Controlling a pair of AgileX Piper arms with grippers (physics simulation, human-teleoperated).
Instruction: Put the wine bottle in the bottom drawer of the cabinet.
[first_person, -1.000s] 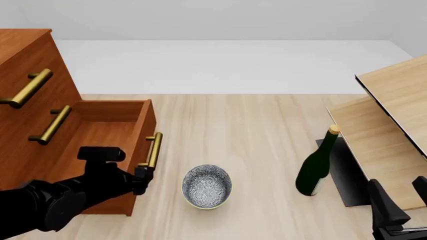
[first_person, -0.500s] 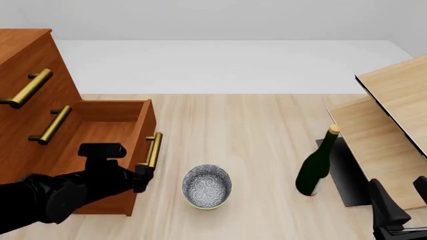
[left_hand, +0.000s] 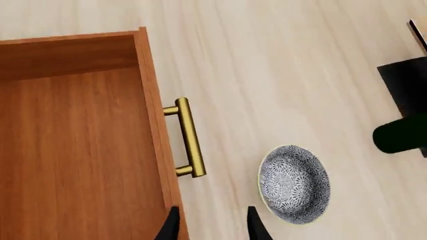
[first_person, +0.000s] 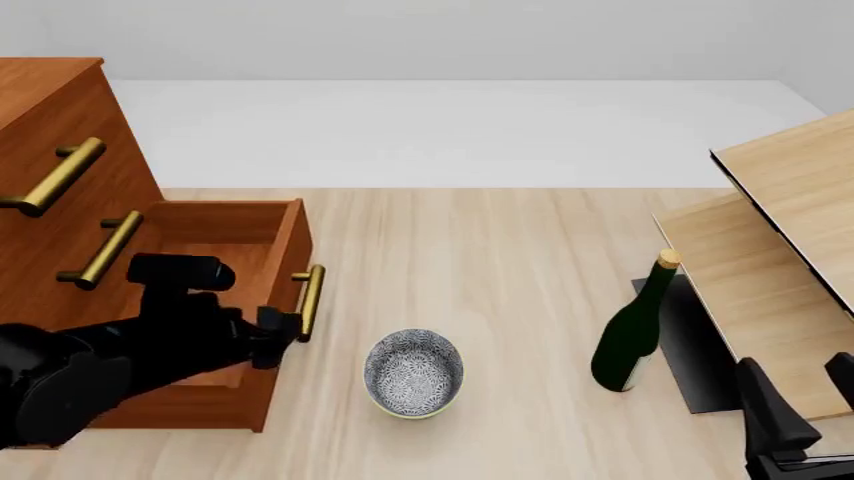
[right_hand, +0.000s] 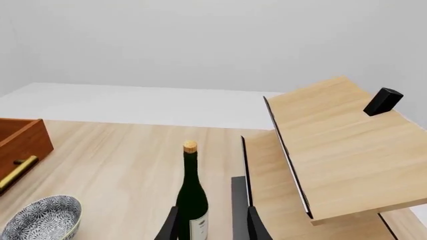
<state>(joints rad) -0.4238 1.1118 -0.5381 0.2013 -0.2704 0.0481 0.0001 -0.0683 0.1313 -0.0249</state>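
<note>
Where the left wrist camera looks down, the bottom drawer stands pulled out, its inside bare wood, its brass handle on the front. The left gripper shows 2 dark fingers spread apart, gripping nothing, near the drawer's front edge. A patterned bowl sits on the bench just beside the drawer.

In the front view, the left gripper hangs at the drawer front beside the handle; the cabinet rises on the left. The wine bottle stands upright on the bench, well apart from the drawer, with the bowl between them and pale-wood furniture at its right.

In the right wrist view, the bottle stands upright straight ahead of the right gripper, whose 2 fingers are spread and hold nothing.
</note>
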